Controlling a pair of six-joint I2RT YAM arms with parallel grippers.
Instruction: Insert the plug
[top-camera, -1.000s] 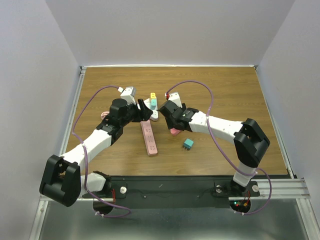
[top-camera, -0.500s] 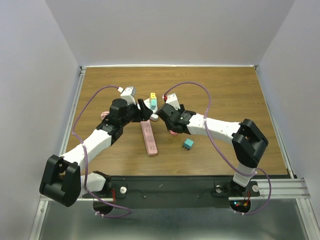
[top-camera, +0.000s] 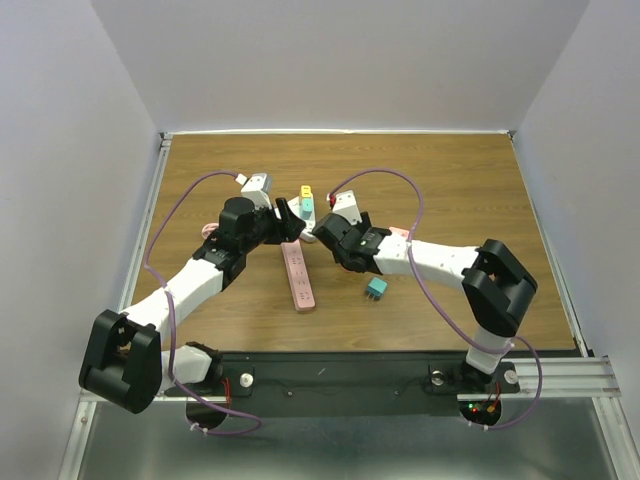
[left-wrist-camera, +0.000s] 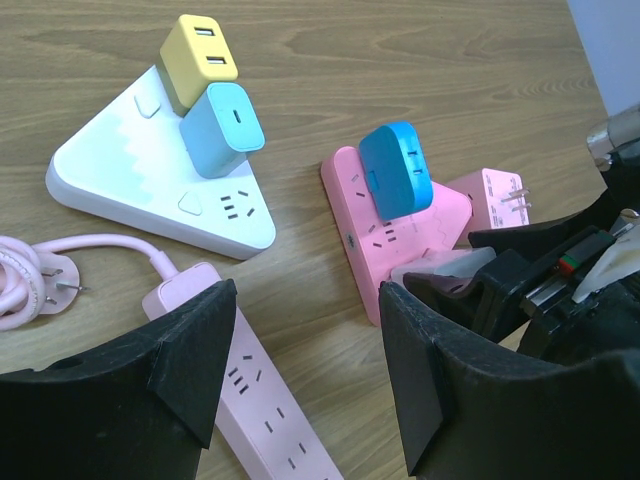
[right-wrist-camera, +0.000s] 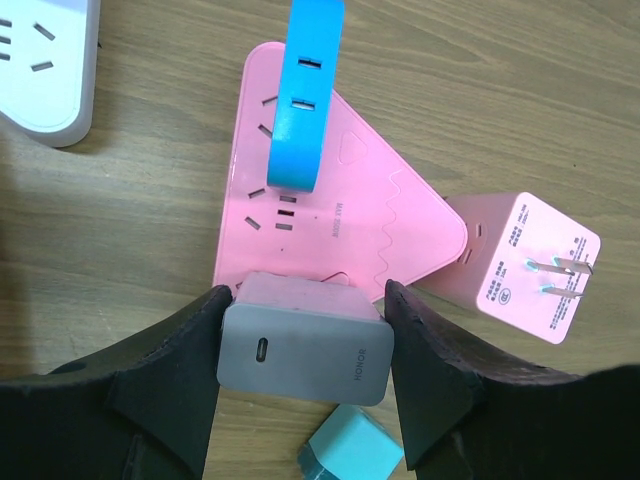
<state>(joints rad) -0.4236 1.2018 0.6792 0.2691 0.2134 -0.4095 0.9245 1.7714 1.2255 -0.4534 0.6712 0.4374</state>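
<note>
On the tabletop (top-camera: 450, 200), the pink triangular socket block (right-wrist-camera: 340, 220) lies just beyond the jaws of the right gripper (right-wrist-camera: 305, 300), with a blue adapter (right-wrist-camera: 305, 100) seated in it. Those jaws are partly closed on the grey charger (right-wrist-camera: 305, 350), held at the block's near edge. Its prongs are hidden, so insertion looks unfinished. The jaws of the left gripper (left-wrist-camera: 305, 292) gape wide, holding nothing.

The table (top-camera: 450, 180) is viewed from above and behind the arm bases (top-camera: 245, 380), facing forward and down. The wrist views are taken close to the wood, the right one more steeply. The pink socket block (left-wrist-camera: 445, 215) (right-wrist-camera: 380, 240) is shared by both.
</note>
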